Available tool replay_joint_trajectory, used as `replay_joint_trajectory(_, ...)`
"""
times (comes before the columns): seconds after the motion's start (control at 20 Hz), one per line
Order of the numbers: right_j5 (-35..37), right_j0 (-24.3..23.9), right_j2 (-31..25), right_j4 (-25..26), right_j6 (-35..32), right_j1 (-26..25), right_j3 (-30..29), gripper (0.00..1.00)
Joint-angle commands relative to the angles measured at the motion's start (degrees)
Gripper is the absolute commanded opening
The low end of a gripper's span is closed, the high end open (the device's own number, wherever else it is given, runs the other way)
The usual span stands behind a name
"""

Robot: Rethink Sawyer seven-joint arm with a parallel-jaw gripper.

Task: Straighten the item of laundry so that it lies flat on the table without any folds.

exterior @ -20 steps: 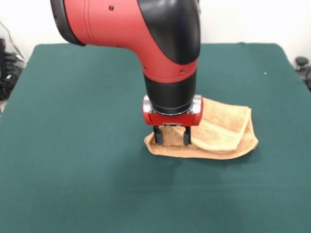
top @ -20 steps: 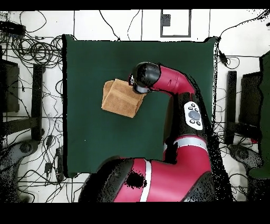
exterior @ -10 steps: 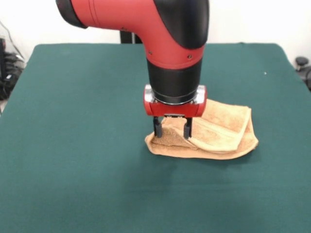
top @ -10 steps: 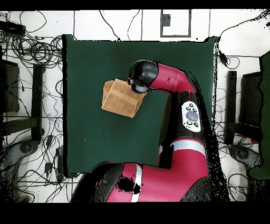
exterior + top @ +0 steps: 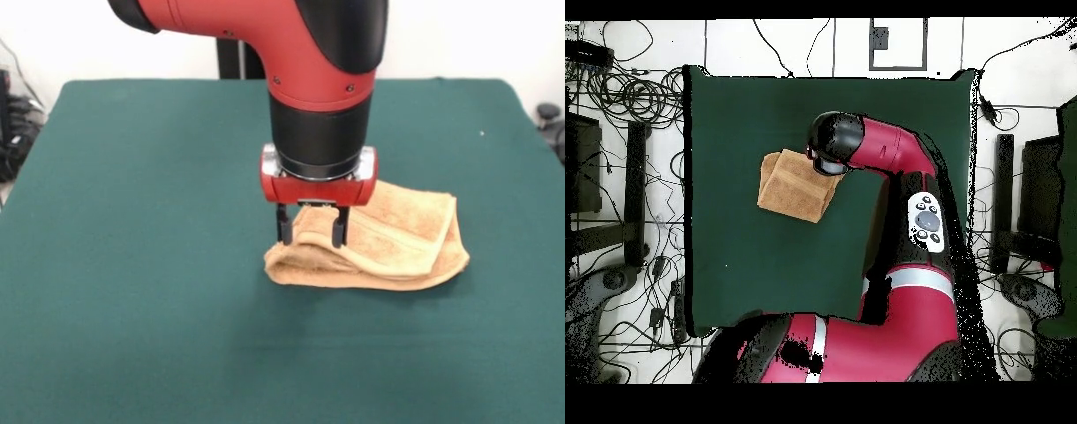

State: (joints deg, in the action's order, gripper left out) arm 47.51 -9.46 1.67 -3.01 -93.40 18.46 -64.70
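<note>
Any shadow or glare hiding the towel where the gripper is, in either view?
Front view: even light, no glare; only a soft shadow on the table below the towel; the gripper and the cloth at its tips read clearly. Overhead view: the arm's wrist covers the gripper and that corner of the towel.

No readable text, labels, brand marks, numbers or signs in either view. The arm (image 5: 309, 79) carries no legible lettering; the control pad (image 5: 927, 220) on it, at about 4 o'clock from the towel (image 5: 797, 185), shows round buttons only, markings too small to read.
</note>
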Motion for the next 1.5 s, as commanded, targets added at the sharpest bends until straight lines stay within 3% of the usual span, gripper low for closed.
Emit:
replay_joint_trajectory(0.05, 4.0, 1.5, -1.5, -1.4, -11.5, -1.8, -3.8, 1.00)
replay_joint_trajectory(1.0, -2.0, 0.0, -4.5, -1.6, -8.8, -3.1, -4.2, 1.00)
replay_joint_trajectory(1.5, -9.1, 0.1, -5.0, -1.5, -10.0, -2.0, -8.8, 1.00)
